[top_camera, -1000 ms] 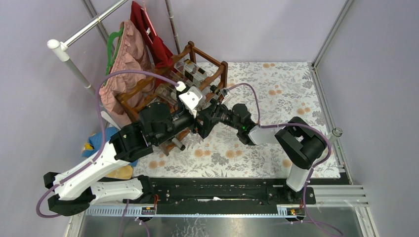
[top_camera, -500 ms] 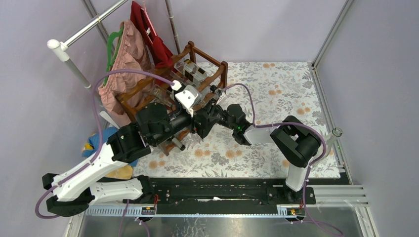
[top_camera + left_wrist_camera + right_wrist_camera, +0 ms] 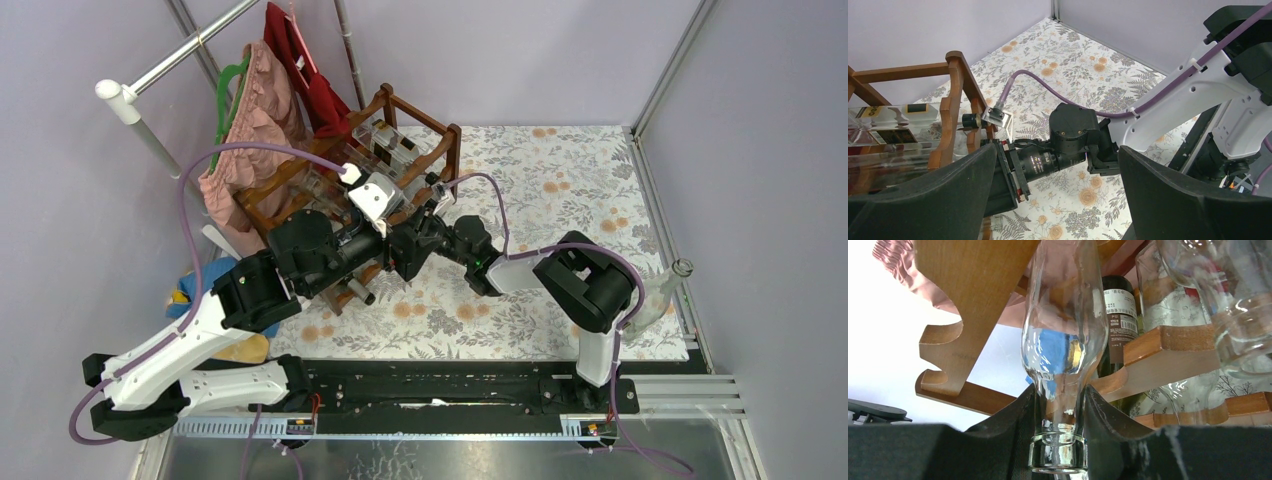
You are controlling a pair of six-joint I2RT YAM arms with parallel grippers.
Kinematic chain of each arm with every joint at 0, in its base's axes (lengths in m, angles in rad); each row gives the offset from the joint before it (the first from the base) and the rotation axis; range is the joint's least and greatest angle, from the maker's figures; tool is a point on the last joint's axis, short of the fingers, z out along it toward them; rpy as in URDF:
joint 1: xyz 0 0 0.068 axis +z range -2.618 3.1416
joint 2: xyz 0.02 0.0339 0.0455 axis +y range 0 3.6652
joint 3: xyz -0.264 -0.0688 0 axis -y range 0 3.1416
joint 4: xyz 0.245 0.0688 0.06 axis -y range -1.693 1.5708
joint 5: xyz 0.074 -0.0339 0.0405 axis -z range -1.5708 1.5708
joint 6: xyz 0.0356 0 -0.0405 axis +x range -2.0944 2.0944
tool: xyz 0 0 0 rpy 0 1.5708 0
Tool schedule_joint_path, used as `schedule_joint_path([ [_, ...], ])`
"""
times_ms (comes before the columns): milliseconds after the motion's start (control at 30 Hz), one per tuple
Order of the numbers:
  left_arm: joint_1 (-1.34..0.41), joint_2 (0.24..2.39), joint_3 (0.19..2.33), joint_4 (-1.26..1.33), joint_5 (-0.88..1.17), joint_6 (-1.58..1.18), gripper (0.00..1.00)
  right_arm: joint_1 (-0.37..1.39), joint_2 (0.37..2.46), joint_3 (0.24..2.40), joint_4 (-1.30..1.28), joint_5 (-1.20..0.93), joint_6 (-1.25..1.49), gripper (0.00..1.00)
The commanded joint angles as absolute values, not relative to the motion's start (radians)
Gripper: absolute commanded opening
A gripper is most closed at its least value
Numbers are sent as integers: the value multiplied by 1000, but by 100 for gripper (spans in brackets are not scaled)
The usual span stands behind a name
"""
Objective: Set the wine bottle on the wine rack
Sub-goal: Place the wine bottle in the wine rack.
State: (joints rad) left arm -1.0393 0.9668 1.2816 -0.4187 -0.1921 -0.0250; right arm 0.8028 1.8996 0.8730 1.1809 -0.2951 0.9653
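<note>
The dark reddish-brown wine rack (image 3: 415,140) stands at the back left of the floral mat and also shows in the left wrist view (image 3: 955,90). My right gripper (image 3: 1060,440) is shut on the neck of a clear wine bottle (image 3: 1065,325). The bottle's body reaches in between the rack's scalloped rails (image 3: 973,295). In the top view the right gripper (image 3: 400,248) sits at the rack's front, and the arms hide the held bottle. My left gripper (image 3: 1058,200) is wide open and empty, hovering just above the right wrist (image 3: 1073,135).
Other bottles lie in the rack: a dark labelled one (image 3: 1118,315) and clear ones (image 3: 1178,295). Another clear bottle (image 3: 665,290) stands at the mat's right edge. A clothes rail with garments (image 3: 260,110) stands left of the rack. Purple cables loop over both arms.
My right arm has pushed left toward the rack with the bottle. My left arm has shifted slightly left with it. The grips are unchanged.
</note>
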Motion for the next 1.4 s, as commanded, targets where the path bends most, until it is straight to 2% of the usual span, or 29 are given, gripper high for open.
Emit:
schedule_joint_path([
  [0, -1032, 961, 1276, -360, -203, -38, 98, 815, 1886, 930, 1399, -245, 951, 0],
  [1367, -1032, 966, 1266, -353, -191, -69, 98, 817, 1985, 1063, 1236, -186, 946, 0],
])
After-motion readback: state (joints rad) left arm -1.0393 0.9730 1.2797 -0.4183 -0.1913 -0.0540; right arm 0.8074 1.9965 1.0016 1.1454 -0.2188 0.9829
